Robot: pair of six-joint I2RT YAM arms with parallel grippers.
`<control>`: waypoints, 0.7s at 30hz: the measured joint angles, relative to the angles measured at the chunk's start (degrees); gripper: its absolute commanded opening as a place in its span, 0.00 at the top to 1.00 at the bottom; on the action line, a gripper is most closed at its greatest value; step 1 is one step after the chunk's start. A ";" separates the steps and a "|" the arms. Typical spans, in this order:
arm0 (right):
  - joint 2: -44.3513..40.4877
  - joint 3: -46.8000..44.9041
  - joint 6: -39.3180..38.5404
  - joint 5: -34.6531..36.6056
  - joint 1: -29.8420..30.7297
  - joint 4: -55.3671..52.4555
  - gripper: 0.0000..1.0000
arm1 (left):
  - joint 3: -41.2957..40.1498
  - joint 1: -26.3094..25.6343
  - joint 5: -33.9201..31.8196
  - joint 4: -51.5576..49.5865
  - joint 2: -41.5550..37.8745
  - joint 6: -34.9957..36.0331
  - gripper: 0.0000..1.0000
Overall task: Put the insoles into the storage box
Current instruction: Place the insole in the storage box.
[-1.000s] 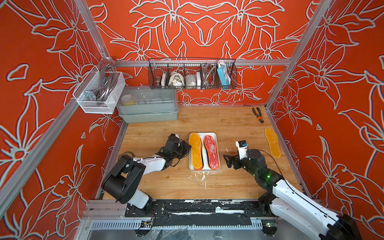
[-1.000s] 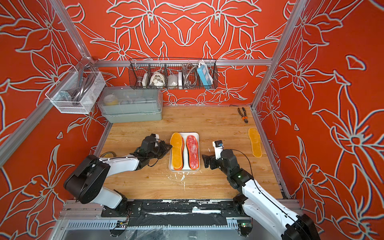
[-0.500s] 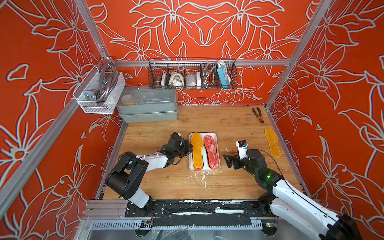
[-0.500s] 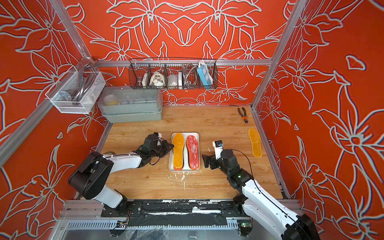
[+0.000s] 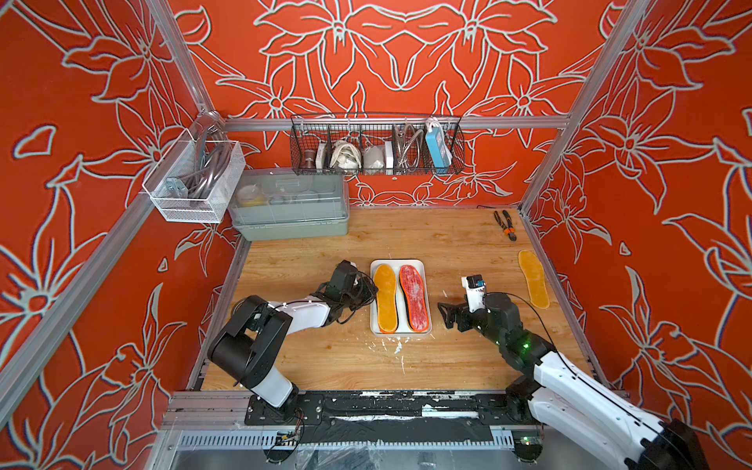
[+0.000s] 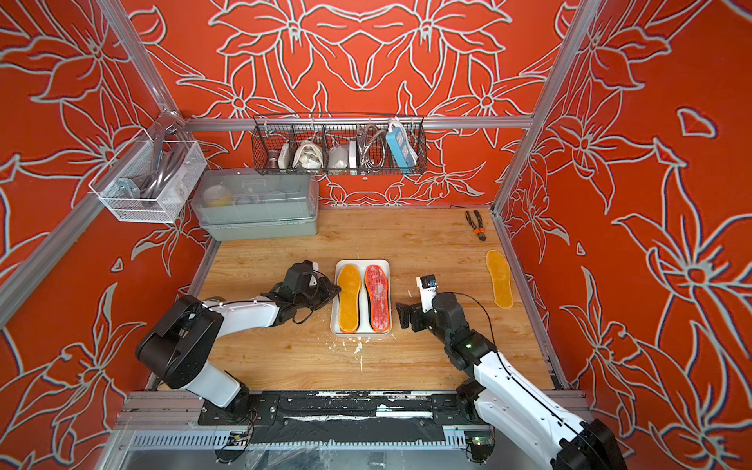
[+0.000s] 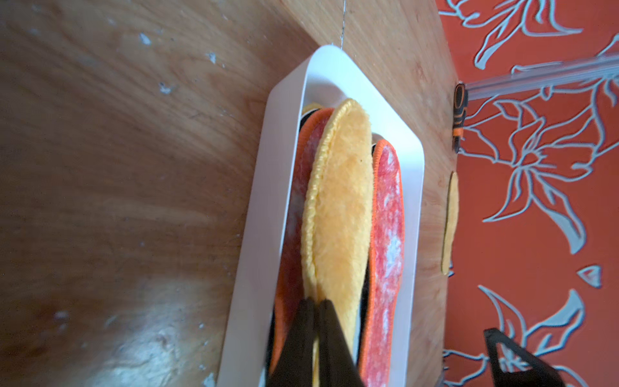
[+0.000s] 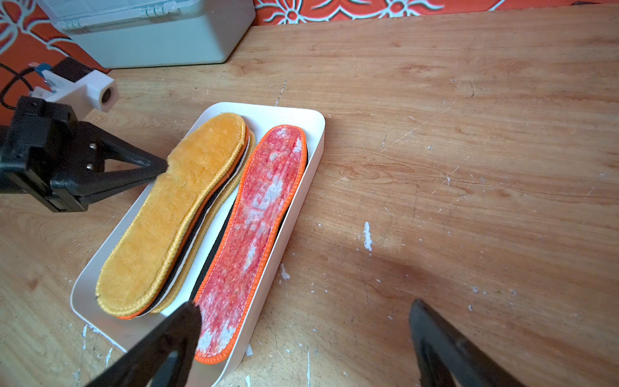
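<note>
1. The storage box (image 5: 396, 263) sat mid-table, holding insoles in two piles. An amber insole (image 8: 174, 214) topped one and a red-white insole (image 8: 258, 228) the other, with black and orange edges showing beneath.
2. The left gripper (image 7: 315, 305) lay low at the box's side, jaws nearly together, pinching the amber insole's rim. The step looked like laying that one down.
3. The right gripper (image 8: 303, 306) hung at the box's other side, jaws wide apart and empty.
4. A loose insole (image 5: 533, 278) lay flat near the right wall, well apart from the box. The next move likely called for release, then the right arm catching that thin edge.
5. The wooden table (image 5: 407, 236) was scuffed and flecked white, with pliers (image 5: 506, 225) and a grey-green container (image 5: 291, 211) at the back. A wire basket (image 5: 376, 146) hung on the red flowered wall.
</note>
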 measured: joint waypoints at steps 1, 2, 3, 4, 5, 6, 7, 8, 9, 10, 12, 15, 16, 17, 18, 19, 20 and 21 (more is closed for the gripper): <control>0.00 0.00 0.00 0.00 0.00 -0.02 0.00 | 0.11 -0.02 -0.09 -0.33 -0.02 0.28 0.84; 0.00 0.00 0.00 0.00 0.00 -0.02 0.01 | 0.22 -0.04 -0.20 -0.52 -0.09 0.44 0.81; 0.00 0.00 0.00 0.00 0.00 0.00 0.00 | 0.33 -0.09 -0.28 -0.81 -0.20 0.59 0.77; 0.00 0.00 0.00 0.00 0.00 0.00 0.00 | 0.46 -0.13 -0.37 -1.20 -0.35 0.90 0.74; 0.00 0.00 0.00 0.00 0.00 0.00 0.00 | 0.70 -0.26 -0.50 -1.77 -0.66 1.11 0.72; 0.00 0.00 0.00 0.00 0.00 -0.02 0.00 | 0.98 -0.44 -0.79 -2.43 -1.05 1.60 0.71; 0.02 0.00 0.02 0.09 0.00 -0.02 0.01 | 1.40 -0.63 -0.98 -3.26 -1.62 2.01 0.69; 0.07 0.00 0.13 0.39 0.00 -0.11 0.01 | 1.88 -0.90 -1.38 -4.33 -2.38 2.45 0.67; 0.20 0.13 0.24 0.90 0.00 -0.52 0.00 | 2.27 -1.16 -1.86 -5.25 -3.32 3.04 0.66; 0.70 0.68 0.37 1.88 0.00 -1.73 0.00 | 2.82 -1.49 -2.47 -6.49 -4.61 3.78 0.63; 2.71 3.15 0.61 4.46 -0.15 -4.81 0.00 | 4.13 -2.54 -4.42 -9.22 -7.67 5.79 0.57; 9.99 11.19 1.55 8.00 -2.95 -9.88 0.01 | 6.78 -5.97 -9.18 -13.33 -13.27 10.60 0.41; 14.01 15.06 1.95 8.07 -5.70 -11.39 0.01 | 7.78 -7.74 -10.84 -14.21 -15.19 12.74 0.29; 18.21 18.95 2.27 7.85 -8.94 -12.31 0.03 | 8.72 -9.60 -12.22 -14.75 -16.87 15.37 0.10; 21.84 22.12 2.49 8.11 -11.69 -13.20 0.02 | 9.51 -11.30 -13.18 -14.99 -18.14 18.05 0.01; 26.25 25.81 2.80 9.33 -14.75 -14.32 0.00 | 10.38 -13.27 -13.99 -15.17 -19.19 20.81 0.01; 29.88 28.63 3.04 10.93 -17.07 -15.17 0.00 | 11.19 -14.91 -14.45 -15.37 -19.69 23.06 0.01; 33.05 31.08 3.21 12.50 -19.26 -16.20 0.00 | 12.07 -16.26 -14.56 -15.65 -19.80 24.98 0.01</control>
